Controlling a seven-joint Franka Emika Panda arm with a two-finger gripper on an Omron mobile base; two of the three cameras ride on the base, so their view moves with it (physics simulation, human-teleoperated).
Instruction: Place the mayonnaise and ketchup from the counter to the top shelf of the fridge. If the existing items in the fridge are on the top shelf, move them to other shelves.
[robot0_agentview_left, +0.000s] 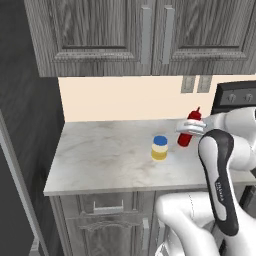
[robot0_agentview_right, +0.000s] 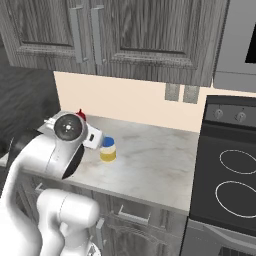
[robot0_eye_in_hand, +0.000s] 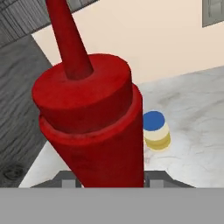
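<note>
Nearest to me on the hand view, the ketchup (robot0_eye_in_hand: 94, 131) stands right between my jaws (robot0_eye_in_hand: 111, 177), its red shoulder and pointed nozzle rising up the frame. The jaws are closed on the ketchup body, one pad showing at each side of it low in that view. From the left base view I see the white arm (robot0_agentview_left: 220, 165) bent up from the lower right, with its hand wrapped round the ketchup (robot0_agentview_left: 189, 131) about mid-height; the bottle is upright toward the back right of the desk (robot0_agentview_left: 100, 160). I cannot tell whether its base is touching the desk or just off it.

Just left of the ketchup and a bit nearer the front edge stands the mayonnaise (robot0_agentview_left: 159, 148), blue lid up, apart from the bottle and from my hand. In the right base view the mayonnaise (robot0_agentview_right: 107, 149) sits just beside the hand, and only the red tip of the ketchup (robot0_agentview_right: 80, 114) peeks over the arm's wrist joint.

Beyond them the cream wall carries two grey outlets (robot0_agentview_left: 195, 84), with grey wood-grain wall cabinets (robot0_agentview_left: 145, 35) above. Off to the right of the desk is a dark stove (robot0_agentview_right: 227, 170) with ring burners and knobs
</note>
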